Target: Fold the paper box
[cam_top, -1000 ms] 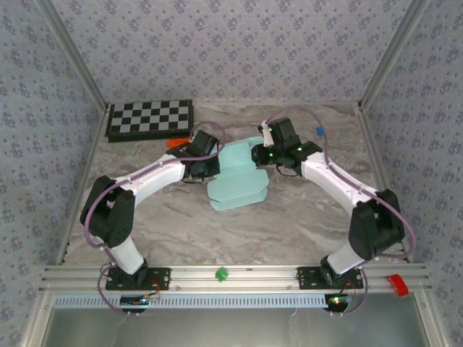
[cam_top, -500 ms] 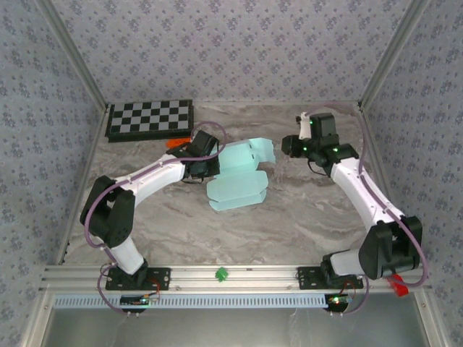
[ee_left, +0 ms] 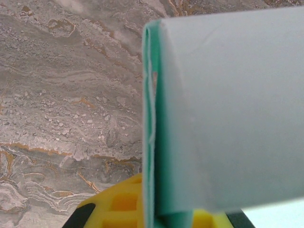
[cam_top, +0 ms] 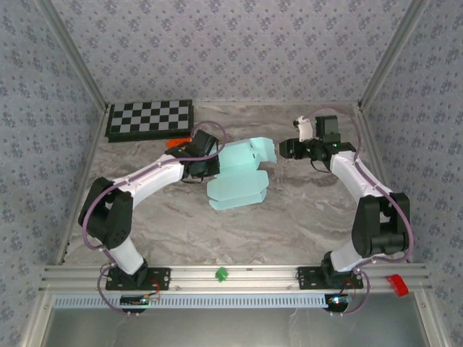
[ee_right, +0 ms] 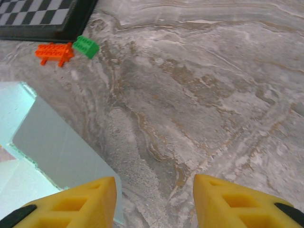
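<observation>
The paper box (cam_top: 239, 177) is a pale mint-blue die-cut card lying partly folded in the middle of the marble table, one panel raised at its far right. My left gripper (cam_top: 211, 165) is shut on its left edge. In the left wrist view the folded card (ee_left: 228, 109) stands between the yellow fingers (ee_left: 116, 206). My right gripper (cam_top: 287, 150) hovers just right of the box, open and holding nothing. From the right wrist, the box's panel (ee_right: 57, 147) lies at the left, beside my open gripper (ee_right: 154, 202).
A black-and-white checkerboard (cam_top: 150, 119) lies at the back left. An orange brick (ee_right: 54, 52) and a green brick (ee_right: 86, 46) sit near it. Bare marble stretches right of and in front of the box. Walls enclose the table on three sides.
My right gripper has let go of the box, drawn back to the right and opened. The released panel now stands raised. The left arm has held still.
</observation>
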